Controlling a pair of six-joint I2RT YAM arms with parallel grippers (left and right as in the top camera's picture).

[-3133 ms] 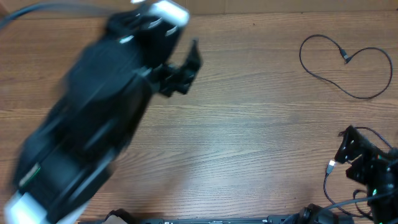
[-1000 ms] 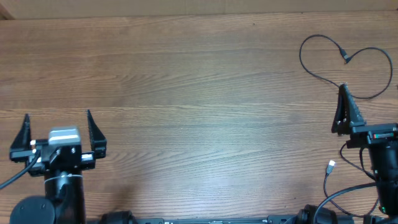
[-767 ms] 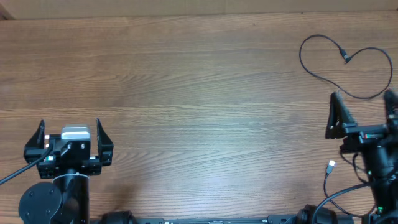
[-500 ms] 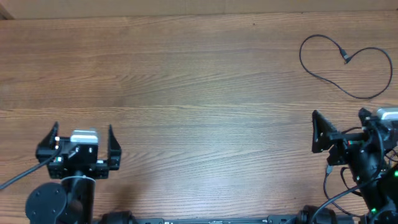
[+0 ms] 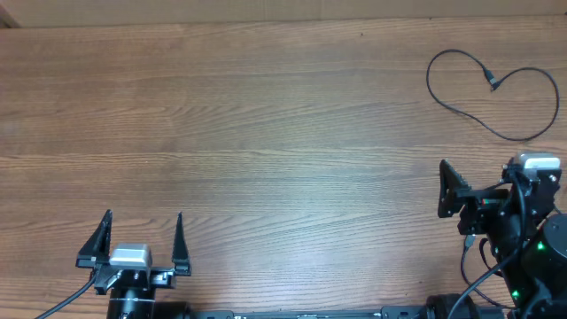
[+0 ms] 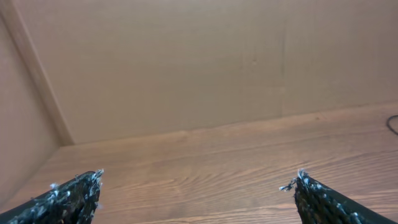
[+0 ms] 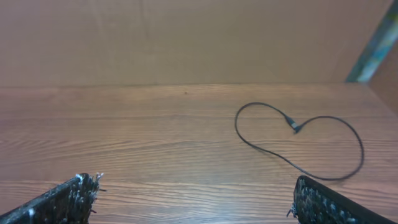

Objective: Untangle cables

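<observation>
One cable lies at the table's [image 5: 292, 133] far right in one loose, seemingly uncrossed loop, ahead of the right gripper [image 7: 194, 179], which like the left gripper [image 5: 143, 215] is spread and empty, so untangling looks done and probably only parking the arms remains.

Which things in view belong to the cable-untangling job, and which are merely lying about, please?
Belongs to the job:
- thin black cable, one loose loop at the far right of the table
- second loose cable, with a pale plug
- left gripper and right gripper, both open and holding nothing

Not part of it:
- wooden table
</observation>
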